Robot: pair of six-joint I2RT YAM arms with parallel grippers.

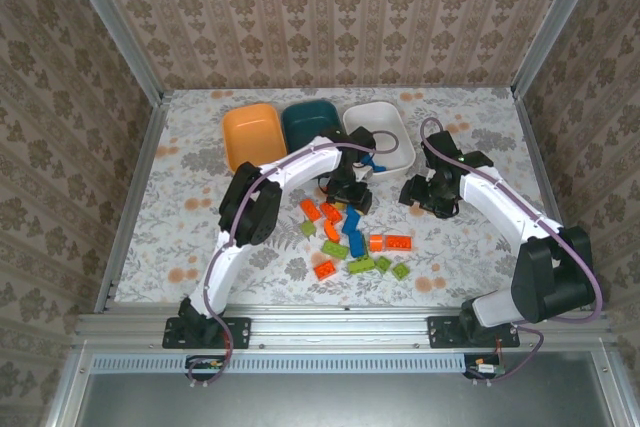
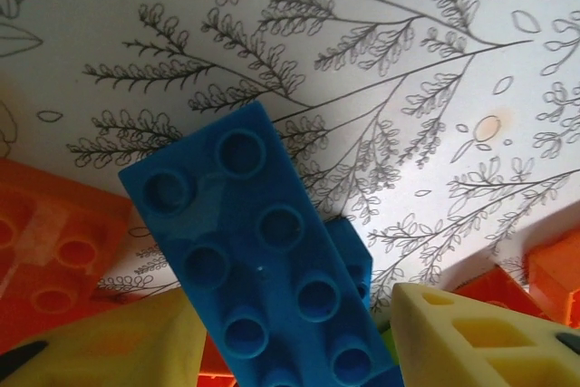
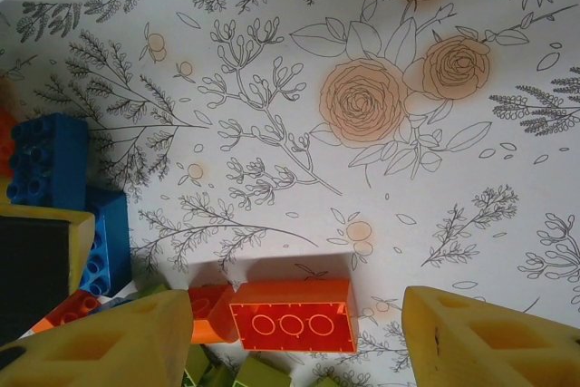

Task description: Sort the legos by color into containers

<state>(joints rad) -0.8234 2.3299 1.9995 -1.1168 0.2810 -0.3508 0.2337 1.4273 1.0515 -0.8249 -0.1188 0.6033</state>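
A blue lego [image 2: 263,260] fills the left wrist view, lying slantwise between my left gripper's yellow fingers [image 2: 118,346], which press on its sides; a second blue lego [image 2: 355,256] lies under it. That left gripper [image 1: 350,195] hangs over the far end of the lego pile [image 1: 355,242]. My right gripper [image 1: 428,197] stands open to the right of the pile, its fingers [image 3: 489,337] wide apart above bare tablecloth behind an orange lego [image 3: 290,319]. The orange [image 1: 252,134], teal [image 1: 312,122] and white [image 1: 385,132] containers stand in a row behind.
Orange [image 1: 398,242], green [image 1: 362,265] and blue [image 1: 354,242] legos lie scattered on the flowered tablecloth [image 1: 200,207] in front of the arms. Orange legos [image 2: 54,260] flank the held one. Metal frame rails [image 1: 130,187] border the table.
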